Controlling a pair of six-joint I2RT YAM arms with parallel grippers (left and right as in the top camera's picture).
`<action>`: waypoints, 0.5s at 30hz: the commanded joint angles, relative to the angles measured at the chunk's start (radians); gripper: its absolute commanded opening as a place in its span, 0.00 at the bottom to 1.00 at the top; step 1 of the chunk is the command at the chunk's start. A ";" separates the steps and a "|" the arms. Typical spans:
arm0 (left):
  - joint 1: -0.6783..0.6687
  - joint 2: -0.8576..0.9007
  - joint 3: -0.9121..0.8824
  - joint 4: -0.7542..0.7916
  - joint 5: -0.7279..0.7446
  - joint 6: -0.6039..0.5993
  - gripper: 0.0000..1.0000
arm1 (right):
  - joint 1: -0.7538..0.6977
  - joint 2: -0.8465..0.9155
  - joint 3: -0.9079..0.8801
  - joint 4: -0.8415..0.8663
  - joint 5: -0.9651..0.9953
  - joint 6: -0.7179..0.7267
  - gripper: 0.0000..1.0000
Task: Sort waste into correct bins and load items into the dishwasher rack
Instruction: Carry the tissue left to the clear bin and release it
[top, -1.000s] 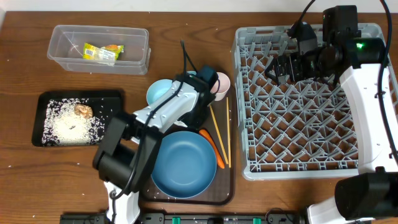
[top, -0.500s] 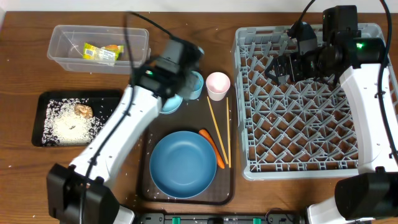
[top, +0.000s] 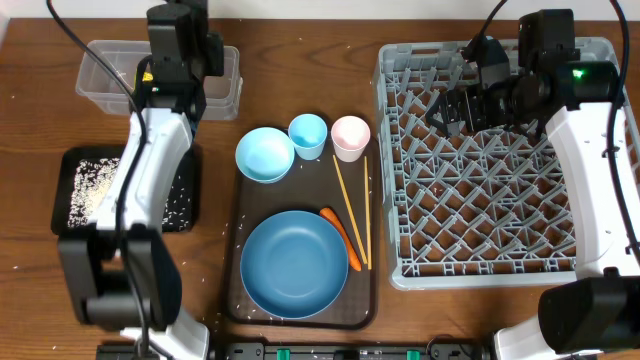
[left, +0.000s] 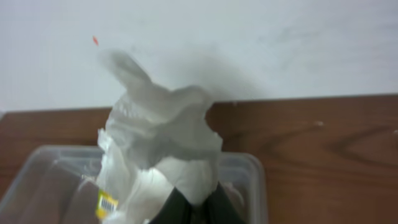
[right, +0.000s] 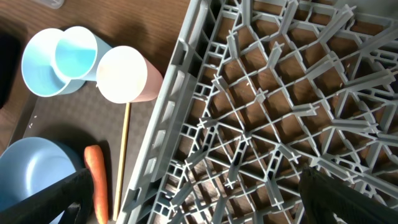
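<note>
In the left wrist view my left gripper (left: 193, 208) is shut on the crumpled white tissue (left: 161, 137) and holds it over the clear tub (left: 252, 177), where the yellow-green wrapper (left: 107, 202) lies. Overhead, that gripper (top: 180, 60) hangs over the tub (top: 100, 70). The black tray (top: 75, 160) holds rice (top: 90, 185); the brown lump is hidden. Blue plate (top: 295, 263), carrot (top: 342, 238), chopsticks (top: 350, 205), bowl (top: 265, 155), blue cup (top: 308, 135) and pink cup (top: 350, 137) sit on the brown tray. My right gripper (top: 445, 110) is open and empty above the grey rack (top: 490, 170).
The brown serving tray (top: 300, 312) lies between the black tray and the rack. Loose rice grains are scattered in the black tray. The right wrist view shows the rack wall (right: 168, 124) beside the pink cup (right: 127, 74) and carrot (right: 96, 180).
My left arm has swung from over the brown tray up and left to over the clear tub, with the tissue in its jaws. The right arm has not moved.
</note>
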 joint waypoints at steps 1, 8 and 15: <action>0.006 0.084 0.007 0.035 -0.001 -0.009 0.09 | 0.006 -0.010 -0.003 -0.002 0.000 -0.014 0.99; 0.007 0.119 0.007 0.022 -0.002 -0.009 0.79 | 0.006 -0.010 -0.003 -0.014 0.000 -0.014 0.99; 0.002 0.057 0.007 -0.024 -0.004 -0.009 0.89 | 0.006 -0.010 -0.003 -0.018 0.000 -0.014 0.99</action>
